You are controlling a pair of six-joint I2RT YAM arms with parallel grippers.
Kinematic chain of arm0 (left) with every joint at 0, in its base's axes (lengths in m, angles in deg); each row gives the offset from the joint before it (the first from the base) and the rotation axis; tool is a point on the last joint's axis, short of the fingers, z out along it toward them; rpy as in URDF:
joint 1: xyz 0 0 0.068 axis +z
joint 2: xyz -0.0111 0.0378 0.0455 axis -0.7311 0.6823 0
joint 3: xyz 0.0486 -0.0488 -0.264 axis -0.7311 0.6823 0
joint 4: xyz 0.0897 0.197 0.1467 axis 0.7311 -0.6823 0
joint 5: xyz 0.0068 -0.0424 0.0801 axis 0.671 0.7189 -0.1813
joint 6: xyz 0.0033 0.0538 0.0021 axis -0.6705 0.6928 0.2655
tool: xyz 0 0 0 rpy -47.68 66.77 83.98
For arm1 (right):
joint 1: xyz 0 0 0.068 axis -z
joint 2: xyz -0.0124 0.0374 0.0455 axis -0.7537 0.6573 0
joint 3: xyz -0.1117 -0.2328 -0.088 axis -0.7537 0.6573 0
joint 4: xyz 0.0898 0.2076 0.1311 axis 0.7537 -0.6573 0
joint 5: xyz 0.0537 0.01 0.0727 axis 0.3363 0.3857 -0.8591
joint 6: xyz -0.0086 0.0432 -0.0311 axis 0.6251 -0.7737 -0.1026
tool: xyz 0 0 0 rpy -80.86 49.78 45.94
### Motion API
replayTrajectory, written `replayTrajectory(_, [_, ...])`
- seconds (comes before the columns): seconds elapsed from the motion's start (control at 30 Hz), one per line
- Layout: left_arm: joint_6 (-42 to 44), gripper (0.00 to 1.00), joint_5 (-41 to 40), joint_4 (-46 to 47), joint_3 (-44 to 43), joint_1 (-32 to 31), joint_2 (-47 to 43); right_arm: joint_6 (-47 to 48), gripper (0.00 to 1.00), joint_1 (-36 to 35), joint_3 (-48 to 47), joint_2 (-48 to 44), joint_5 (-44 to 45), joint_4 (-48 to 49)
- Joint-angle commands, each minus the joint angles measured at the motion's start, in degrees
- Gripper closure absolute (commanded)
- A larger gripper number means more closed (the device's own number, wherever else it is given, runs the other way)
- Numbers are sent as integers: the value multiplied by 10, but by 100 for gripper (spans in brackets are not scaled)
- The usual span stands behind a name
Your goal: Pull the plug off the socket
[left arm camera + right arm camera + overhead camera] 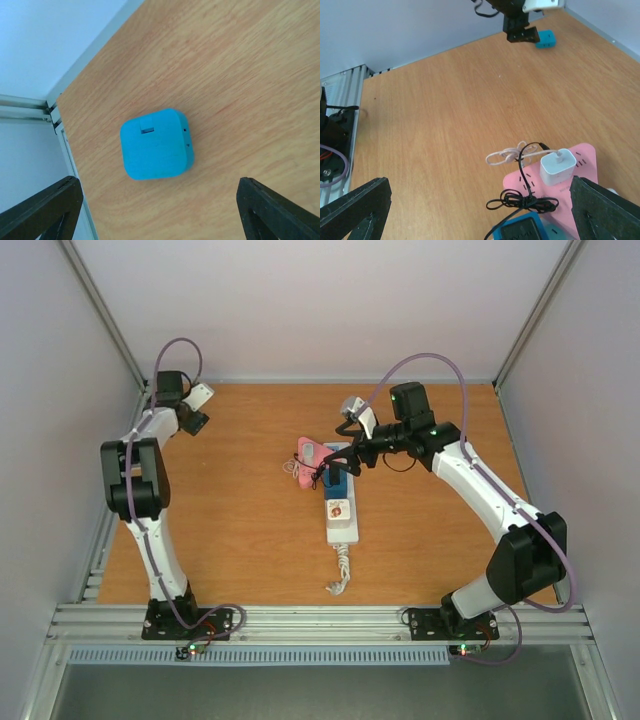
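left jaws: spread open, empty, above blue rounded-square plastic plug (156,144) lying in desk (250,540) far-left corner | long white power-strip socket (342,530): desk middle | right jaws: spread open over socket's far end

White charger (558,167) in a pink outlet block (585,156), lower right; dark plug (520,231) bottom centre; right gripper (477,180) spread wide.

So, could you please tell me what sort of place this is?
Probably a robotics test cell: a wooden tabletop, plain white enclosure walls, and a jointed white robot arm bolted to an aluminium rail.
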Motion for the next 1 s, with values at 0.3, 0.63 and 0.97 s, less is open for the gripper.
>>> replayTrajectory(0.3, [-71, 0, 178, -108, 59, 4, -196, 14, 2, 21, 7, -55, -5, -63])
replayTrajectory(0.63, [38, 0, 443, -311, 98, -7, -323, 125, 3, 24, 120, -82, -27, -97])
replayTrajectory(0.97, [56, 2, 533, -314, 279, -165, -474, 207, 4, 24, 247, -121, -14, -56])
